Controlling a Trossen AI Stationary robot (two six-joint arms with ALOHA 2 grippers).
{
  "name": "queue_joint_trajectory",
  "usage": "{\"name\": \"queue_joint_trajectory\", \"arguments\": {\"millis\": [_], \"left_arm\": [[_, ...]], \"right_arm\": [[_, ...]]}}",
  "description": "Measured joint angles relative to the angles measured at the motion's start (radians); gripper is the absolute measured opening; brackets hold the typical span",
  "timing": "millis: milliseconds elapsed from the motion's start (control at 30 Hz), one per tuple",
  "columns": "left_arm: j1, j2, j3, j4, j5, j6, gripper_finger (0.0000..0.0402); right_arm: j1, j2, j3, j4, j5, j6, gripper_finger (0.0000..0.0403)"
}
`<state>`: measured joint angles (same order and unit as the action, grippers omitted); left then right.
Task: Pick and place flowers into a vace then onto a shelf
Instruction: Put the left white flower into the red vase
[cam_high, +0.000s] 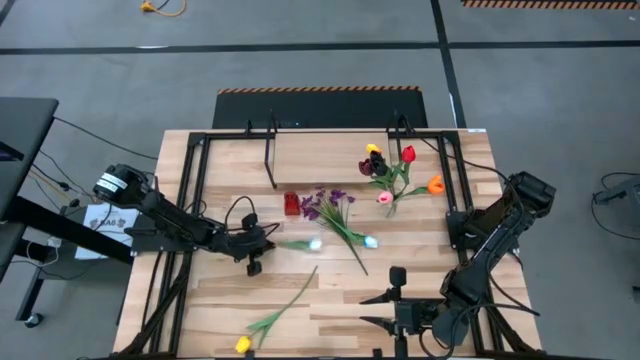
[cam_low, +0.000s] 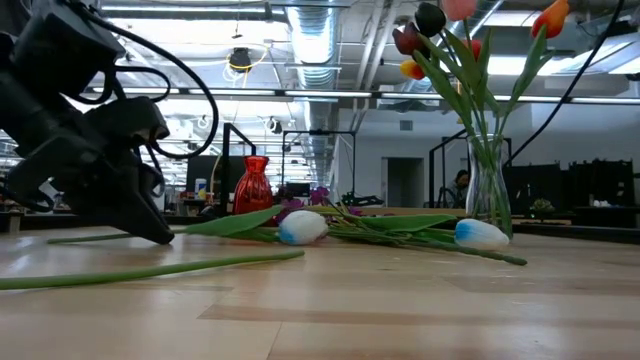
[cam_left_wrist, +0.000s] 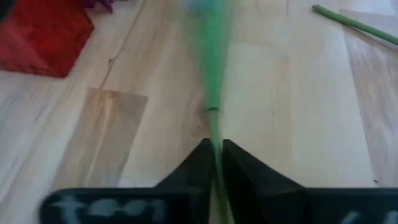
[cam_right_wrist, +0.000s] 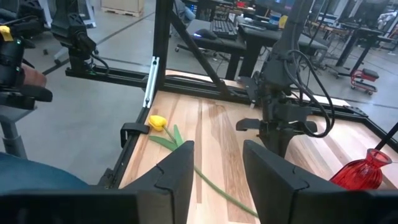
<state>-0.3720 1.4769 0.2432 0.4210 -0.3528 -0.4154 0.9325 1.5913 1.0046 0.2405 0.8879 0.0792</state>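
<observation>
Flowers counted: six tulips in the glass vase (cam_high: 391, 203), two white tulips, one purple sprig (cam_high: 325, 205) and one yellow tulip (cam_high: 242, 344) loose on the table. Left gripper (cam_high: 268, 243) is clenched on one white tulip's stem (cam_left_wrist: 210, 74); right gripper (cam_right_wrist: 217, 163) stands parted, empty.

The middle of the table (cam_high: 420, 290) is crowded: the left gripper (cam_high: 268, 243), its fingers pinched on the green stem (cam_left_wrist: 210, 81) of a white tulip (cam_high: 315, 243), lies low on the wood, with the small red vase (cam_high: 291, 204), the purple sprig (cam_high: 325, 205) and a second white tulip (cam_high: 371, 241) close beyond it. Toward the far right corner the glass vase (cam_low: 487, 190) with its tall bouquet (cam_high: 395, 170) stands upright, blocking any low pass there. The near strip is barred only by the yellow tulip (cam_high: 242, 344) and its slanting stem, with bare wood between it and the right gripper (cam_right_wrist: 216, 168), which waits at the near edge, fingers apart.
</observation>
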Motion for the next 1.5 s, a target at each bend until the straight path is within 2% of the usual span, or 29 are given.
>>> {"name": "queue_joint_trajectory", "arguments": {"millis": [200, 300, 367, 533, 667, 800, 1000, 1167, 1267, 1367, 1500], "left_arm": [[-0.02, 0.002, -0.004, 0.058, -0.005, 0.062, 0.0006], [-0.038, -0.019, -0.005, 0.103, 0.057, 0.104, 0.0003], [-0.047, -0.056, -0.005, 0.123, 0.067, 0.128, 0.0003], [-0.099, -0.172, -0.005, 0.172, 0.011, 0.206, 0.0002], [-0.146, -0.267, -0.004, 0.281, -0.04, 0.301, 0.0003], [-0.194, -0.317, -0.004, 0.473, -0.046, 0.432, 0.0003], [-0.223, -0.307, -0.004, 0.741, -0.043, 0.575, 0.0004], [-0.223, -0.271, -0.004, 0.882, 0.059, 0.606, 0.0004], [-0.223, -0.222, -0.002, 0.969, 0.09, 0.619, 0.0004], [-0.222, -0.165, 0.03, 0.997, 0.092, 0.636, 0.0004], [-0.219, -0.091, 0.096, 1.001, 0.095, 0.644, 0.0004]], "right_arm": [[-0.001, 0.0, 0.0, 0.0, 0.001, 0.0, 0.0124], [-0.006, 0.0, 0.0, 0.004, 0.001, 0.0, 0.012], [-0.01, 0.0, 0.0, 0.016, 0.001, 0.0, 0.0119], [-0.019, 0.0, 0.0, 0.05, 0.001, -0.001, 0.0118], [-0.024, 0.0, 0.0, 0.073, 0.001, 0.0, 0.0118], [-0.035, 0.0, 0.0, 0.11, 0.0, 0.0, 0.0118], [-0.047, 0.0, 0.0, 0.16, -0.01, -0.028, 0.0118], [-0.066, 0.007, 0.0, 0.185, -0.068, -0.052, 0.0118], [-0.105, 0.053, 0.0, 0.27, -0.112, -0.094, 0.0118], [-0.153, 0.108, 0.014, 0.378, -0.179, -0.141, 0.0118], [-0.198, 0.163, 0.076, 0.4, -0.187, -0.204, 0.0118]]}}
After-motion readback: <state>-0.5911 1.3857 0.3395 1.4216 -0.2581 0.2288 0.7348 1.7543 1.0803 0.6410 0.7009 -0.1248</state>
